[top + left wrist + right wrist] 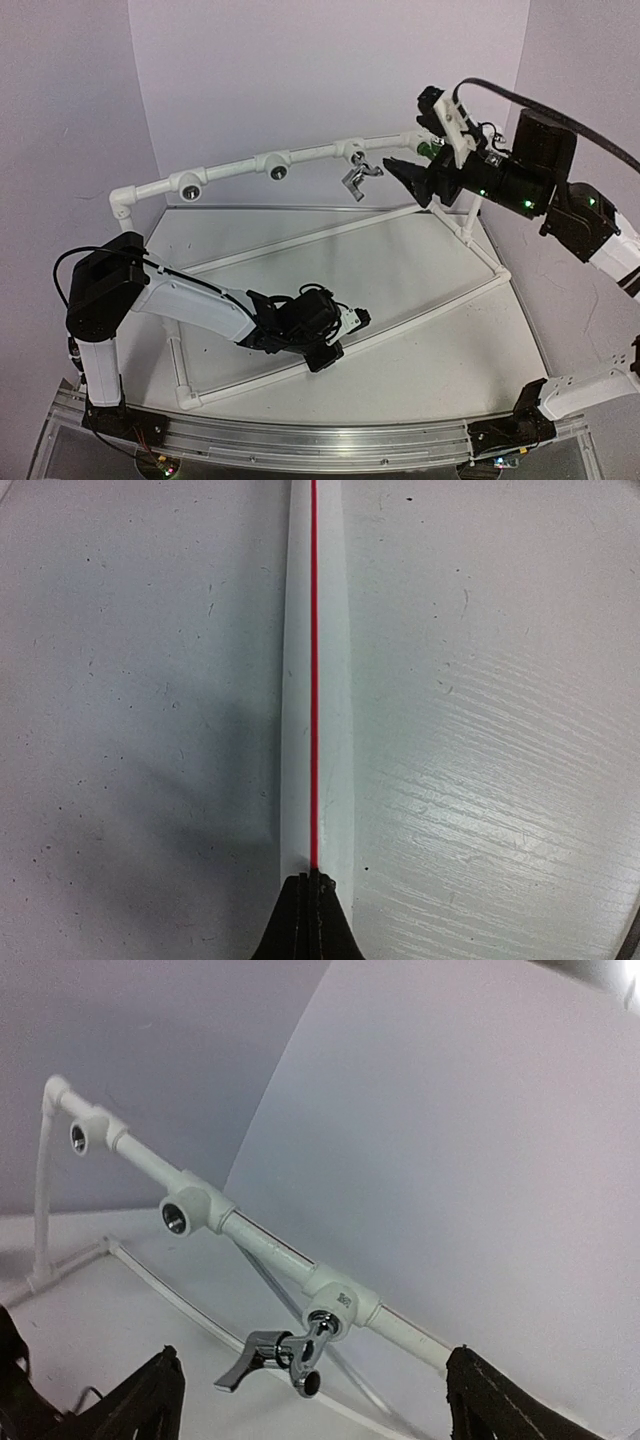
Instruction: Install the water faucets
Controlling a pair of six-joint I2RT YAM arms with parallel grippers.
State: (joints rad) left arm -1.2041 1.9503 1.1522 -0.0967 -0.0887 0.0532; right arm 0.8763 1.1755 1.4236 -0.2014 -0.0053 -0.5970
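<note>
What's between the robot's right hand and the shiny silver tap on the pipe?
Nothing, only air. The top view shows the open right hand beside the silver tap, not touching; the right wrist view shows that gap bare too.

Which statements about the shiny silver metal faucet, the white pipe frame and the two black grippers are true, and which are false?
1. The shiny silver metal faucet hangs from a socket of the white pipe frame. True.
2. The right gripper is closed on the faucet. False: its jaws stand open, clear of the faucet.
3. The left gripper is shut. True.
4. Every socket on the rail holds a faucet. False: two round chrome-rimmed sockets are empty.
</note>
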